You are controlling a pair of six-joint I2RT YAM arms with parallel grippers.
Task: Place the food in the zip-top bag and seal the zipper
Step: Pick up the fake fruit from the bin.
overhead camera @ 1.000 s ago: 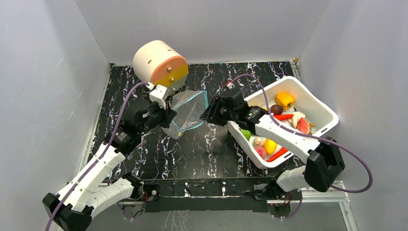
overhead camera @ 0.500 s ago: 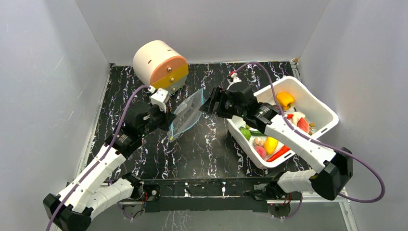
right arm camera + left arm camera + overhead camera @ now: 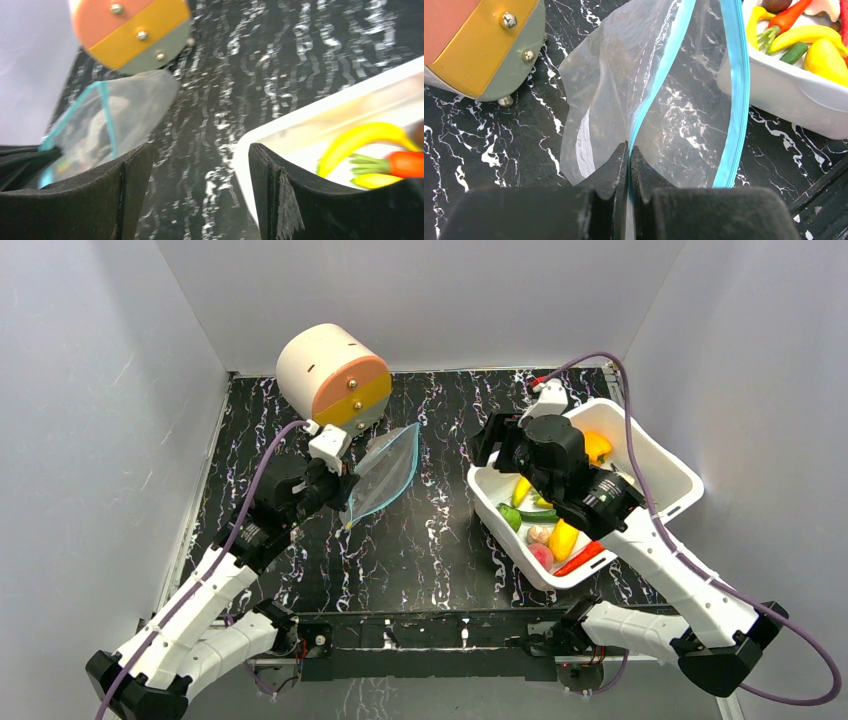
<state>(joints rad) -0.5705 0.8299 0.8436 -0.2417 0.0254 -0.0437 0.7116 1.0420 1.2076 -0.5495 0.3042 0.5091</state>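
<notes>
Since a second ago the right fingers [image 3: 488, 440] have drawn away from the bag's mouth and swung back over the white tub [image 3: 668, 462]. They now stand apart with nothing between them.

The left fingers [image 3: 629, 152] are pressed together on the zip-top bag [image 3: 609, 85], pinching one lip of its mouth at the zipper [image 3: 735, 105]. That lip's teal strip runs up from between the tips, and the other strip bows away to their right, so the mouth gapes. The bag spreads out ahead of the left fingers and well to the left of the right ones. We cannot tell whether its far end touches the counter [image 3: 430, 540].

One small white label [image 3: 583, 145] sits on the bag just left of the left fingertips, and its print is too fine for us to read.

We count one bag, one tub and one drum [image 3: 332, 375] beyond the left fingers. All the food [image 3: 563, 538] we see lies in the tub, below and to the right of the right fingers. At the tub's end nearest the left fingers we count two yellow bananas [image 3: 809, 34], one red carrot [image 3: 791, 17], one green piece [image 3: 795, 52] and one rounded yellow piece [image 3: 826, 62].
</notes>
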